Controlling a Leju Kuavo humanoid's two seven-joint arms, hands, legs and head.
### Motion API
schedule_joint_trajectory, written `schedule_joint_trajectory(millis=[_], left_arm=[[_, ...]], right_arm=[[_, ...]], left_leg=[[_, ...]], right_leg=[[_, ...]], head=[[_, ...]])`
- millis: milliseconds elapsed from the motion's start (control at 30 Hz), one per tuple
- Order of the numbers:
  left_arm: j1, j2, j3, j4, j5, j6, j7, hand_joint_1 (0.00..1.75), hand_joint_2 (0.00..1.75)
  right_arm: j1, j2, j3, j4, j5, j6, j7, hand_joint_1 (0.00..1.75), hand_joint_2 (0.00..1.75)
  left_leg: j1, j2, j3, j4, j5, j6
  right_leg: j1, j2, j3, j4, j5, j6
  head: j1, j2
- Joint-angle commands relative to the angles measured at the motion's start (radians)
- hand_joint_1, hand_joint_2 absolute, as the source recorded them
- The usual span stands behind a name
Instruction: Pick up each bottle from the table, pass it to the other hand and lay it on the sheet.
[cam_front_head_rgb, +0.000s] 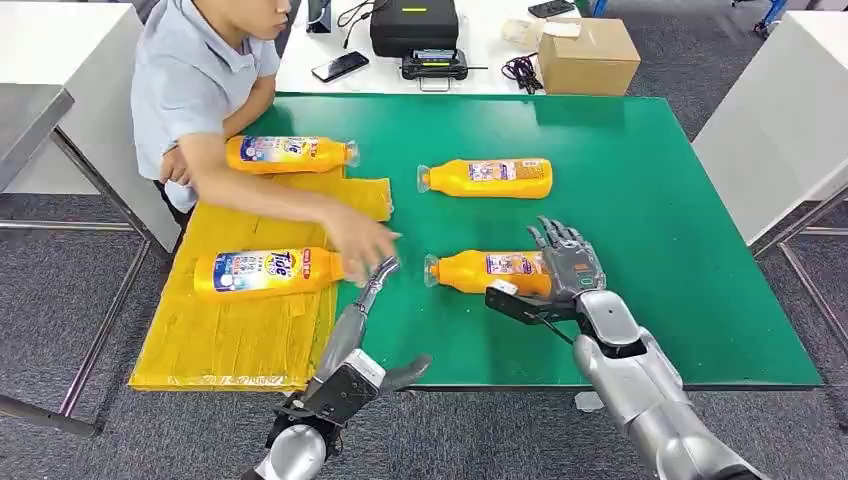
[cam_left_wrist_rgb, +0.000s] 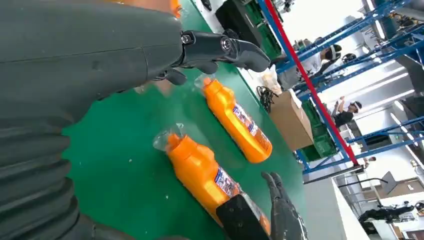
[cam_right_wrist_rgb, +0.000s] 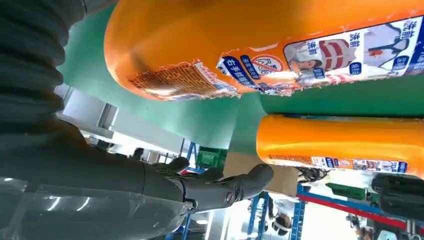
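Observation:
Two orange bottles lie on the bare green table (cam_front_head_rgb: 660, 230). The near bottle (cam_front_head_rgb: 480, 271) (cam_left_wrist_rgb: 200, 170) (cam_right_wrist_rgb: 250, 45) has my right hand (cam_front_head_rgb: 565, 265) (cam_right_wrist_rgb: 150, 180) at its base end, fingers spread, thumb low on the near side, not closed around it. The far bottle (cam_front_head_rgb: 490, 178) (cam_left_wrist_rgb: 240, 122) (cam_right_wrist_rgb: 345, 142) lies alone. Another bottle (cam_front_head_rgb: 262, 272) lies on the yellow sheet (cam_front_head_rgb: 230, 330), and one more (cam_front_head_rgb: 288, 153) lies at the sheet's far edge. My left hand (cam_front_head_rgb: 360, 340) (cam_left_wrist_rgb: 100, 55) hovers at the table's near edge, fingers stretched out, holding nothing.
A person sits at the far left; their hand (cam_front_head_rgb: 360, 240) reaches over the sheet beside the bottle's cap, close to my left fingertips. A cardboard box (cam_front_head_rgb: 587, 55), a black case (cam_front_head_rgb: 413, 25) and a phone (cam_front_head_rgb: 340, 66) lie beyond the green table.

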Motion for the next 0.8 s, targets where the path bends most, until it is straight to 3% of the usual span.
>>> schedule_joint_trajectory(millis=[33,367,567,733,767,800], left_arm=[[-0.039,0.019,-0.031,0.046,0.009,0.000,-0.005,0.00,1.75],[-0.083,0.026,-0.072,0.103,0.034,-0.014,-0.018,0.00,1.75],[-0.097,0.029,-0.097,0.124,0.027,-0.026,-0.020,0.00,1.75],[-0.109,0.024,-0.102,0.147,0.036,-0.024,-0.027,0.00,1.75],[-0.110,0.024,-0.103,0.149,0.036,-0.024,-0.028,0.00,1.75],[-0.111,0.023,-0.104,0.151,0.037,-0.025,-0.028,0.00,1.75]], right_arm=[[-0.123,0.024,0.047,0.176,-0.083,0.126,-0.007,0.00,1.75],[-0.254,0.028,0.098,0.402,-0.162,0.238,-0.011,0.00,1.75],[-0.251,0.012,0.122,0.431,-0.211,0.334,-0.025,0.00,1.75],[-0.256,-0.001,0.155,0.446,-0.233,0.349,-0.022,0.00,1.75],[-0.256,-0.002,0.156,0.447,-0.233,0.350,-0.023,0.70,1.75],[-0.257,-0.003,0.159,0.448,-0.234,0.351,-0.025,1.75,1.75]], left_leg=[[0.001,0.003,0.003,0.000,-0.001,-0.002],[0.001,0.003,0.004,0.001,-0.002,-0.003],[0.001,0.000,0.004,0.000,-0.001,-0.002],[0.002,0.000,0.006,0.000,-0.001,-0.003],[0.001,0.000,0.005,0.000,-0.001,-0.002],[0.001,-0.001,0.004,0.000,0.000,-0.002]], right_leg=[[0.001,0.002,0.002,0.000,0.000,-0.002],[0.002,0.002,0.004,0.001,-0.001,-0.003],[0.001,0.000,0.004,-0.001,-0.001,-0.002],[0.002,-0.001,0.006,-0.001,-0.001,-0.003],[0.001,-0.001,0.005,-0.001,-0.001,-0.003],[0.001,-0.001,0.004,-0.001,0.000,-0.002]], head=[[0.000,0.000],[0.000,0.000],[0.000,0.000],[0.000,0.000],[0.000,0.000],[0.000,0.000]])
